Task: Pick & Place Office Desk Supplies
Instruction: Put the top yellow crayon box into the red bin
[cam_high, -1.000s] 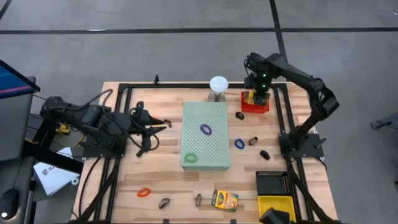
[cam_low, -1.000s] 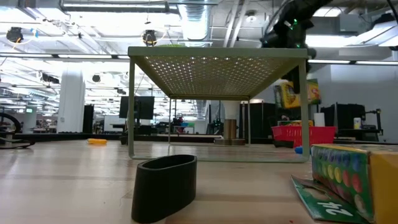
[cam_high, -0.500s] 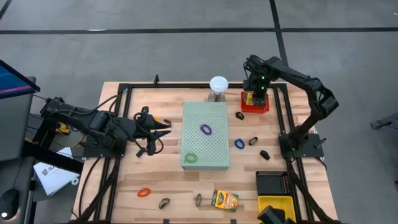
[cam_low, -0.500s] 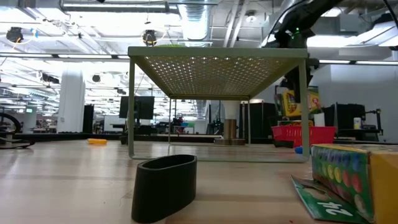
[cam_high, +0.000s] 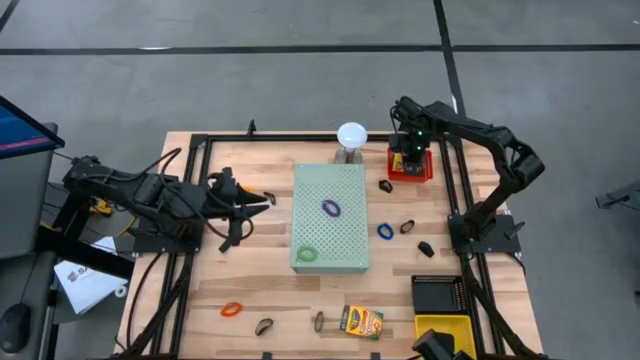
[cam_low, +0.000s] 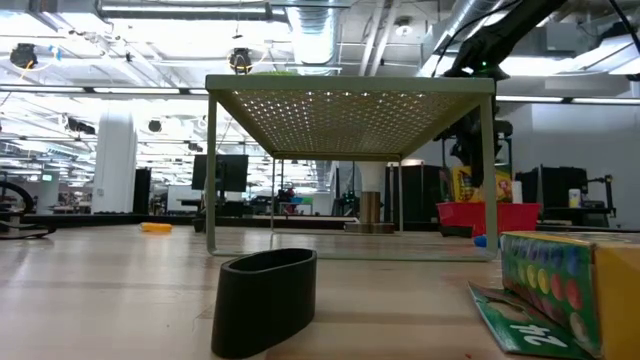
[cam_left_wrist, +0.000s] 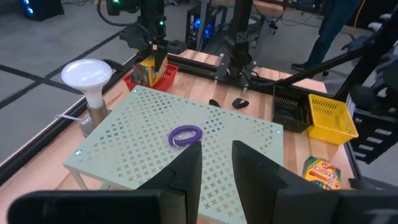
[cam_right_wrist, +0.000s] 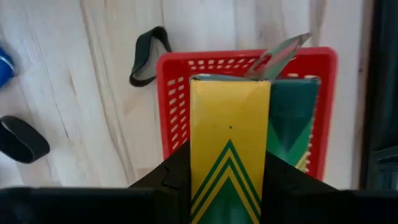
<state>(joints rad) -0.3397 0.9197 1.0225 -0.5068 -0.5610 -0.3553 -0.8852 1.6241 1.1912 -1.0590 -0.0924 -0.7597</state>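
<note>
Over the red basket (cam_high: 426, 172) at the far right, my right gripper (cam_high: 411, 152) is shut on a yellow box (cam_right_wrist: 230, 124) with green chevrons. A green box (cam_right_wrist: 292, 118) stands in that basket beside it. My left gripper (cam_high: 262, 200) hovers left of the pale-green perforated board (cam_high: 331, 215), open with nothing between its fingers (cam_left_wrist: 186, 174). A purple band (cam_high: 331, 208) and a green band (cam_high: 306, 254) lie on the board. A blue band (cam_high: 385, 231), an orange band (cam_high: 232, 309), black clips (cam_high: 407, 227) and a printed box (cam_high: 361, 322) lie on the table. My right gripper pinches the yellow box's upper end (cam_right_wrist: 229, 186) between its two fingers, coming from above and pointing down. The box hangs upright below the fingers. Its lower end (cam_low: 466, 195) reaches the basket's rim; whether it rests on the bottom I cannot tell.
A white dome on a grey stand (cam_high: 351, 135) sits at the board's far edge, close to the basket. A yellow bin (cam_high: 445, 330) and a black tray (cam_high: 440, 295) stand at the near right. A black frame (cam_high: 200, 140) rims the table.
My right gripper has come down with the yellow box toward the red basket, the box staying upright.
</note>
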